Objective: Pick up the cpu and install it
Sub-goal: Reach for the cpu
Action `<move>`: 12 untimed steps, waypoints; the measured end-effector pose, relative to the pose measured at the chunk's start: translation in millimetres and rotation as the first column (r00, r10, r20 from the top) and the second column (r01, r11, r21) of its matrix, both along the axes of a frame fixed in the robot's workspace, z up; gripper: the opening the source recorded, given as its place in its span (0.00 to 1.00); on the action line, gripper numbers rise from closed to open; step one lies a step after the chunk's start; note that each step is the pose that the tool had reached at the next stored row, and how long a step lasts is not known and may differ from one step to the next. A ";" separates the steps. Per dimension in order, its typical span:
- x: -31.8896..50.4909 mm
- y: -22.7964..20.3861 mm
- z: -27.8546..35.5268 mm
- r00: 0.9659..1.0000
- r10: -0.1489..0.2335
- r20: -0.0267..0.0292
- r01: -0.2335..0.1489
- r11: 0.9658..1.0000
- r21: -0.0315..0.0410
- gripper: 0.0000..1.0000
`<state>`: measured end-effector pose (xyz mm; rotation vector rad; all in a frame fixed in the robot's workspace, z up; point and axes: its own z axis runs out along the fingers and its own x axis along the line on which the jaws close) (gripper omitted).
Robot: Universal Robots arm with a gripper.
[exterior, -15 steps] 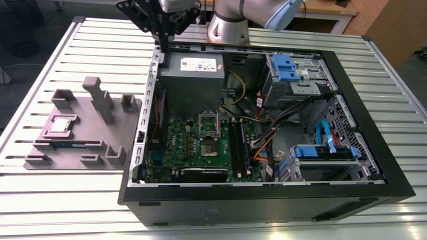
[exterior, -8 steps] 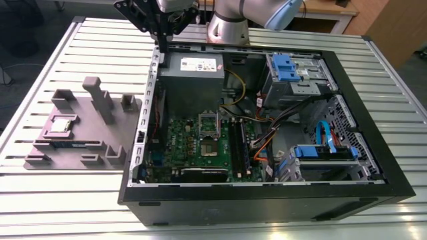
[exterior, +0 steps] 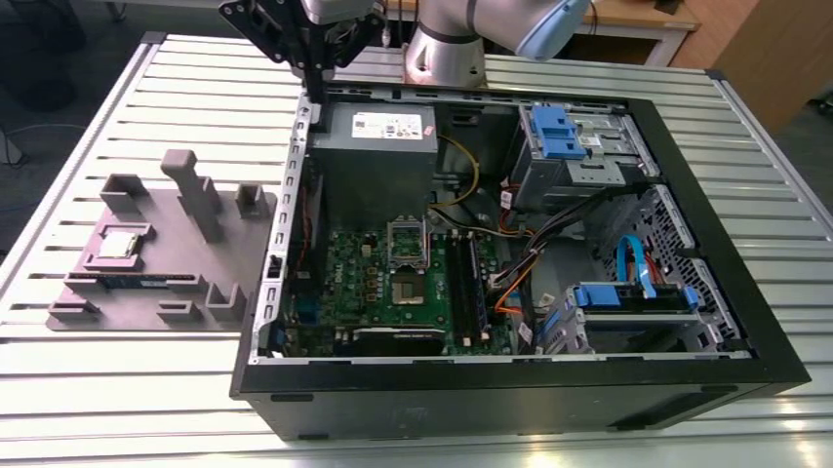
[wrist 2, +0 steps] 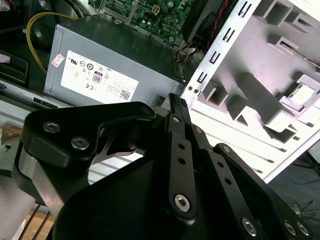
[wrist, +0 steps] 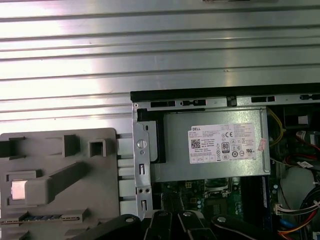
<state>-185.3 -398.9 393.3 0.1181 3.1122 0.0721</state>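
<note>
Silver cpu [exterior: 120,244] sits in grey fixture tray [exterior: 163,255], on the exterior view's left of the open PC case [exterior: 521,402]. Gripper [exterior: 312,86] hangs over the case edge by the power supply [exterior: 371,146], fingers pressed together, holding nothing.

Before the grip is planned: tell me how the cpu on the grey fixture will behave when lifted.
The cpu looks like a thin flat plate, so it is probably stiff and light. Its shiny metal top may be slippery. It lies flat on the grey fixture, so rolling or tipping seems unlikely.
</note>
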 end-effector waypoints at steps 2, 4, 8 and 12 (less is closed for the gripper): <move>-1.3 0.0 0.0 1.000 0.000 0.000 0.000 1.000 0.000 0.11; -2.5 0.0 0.0 1.000 0.000 0.000 0.000 1.000 0.000 0.11; -5.3 0.0 0.0 1.000 0.000 0.000 0.000 1.000 0.000 0.11; -8.1 0.0 0.0 1.000 0.000 0.000 0.000 1.000 0.000 0.11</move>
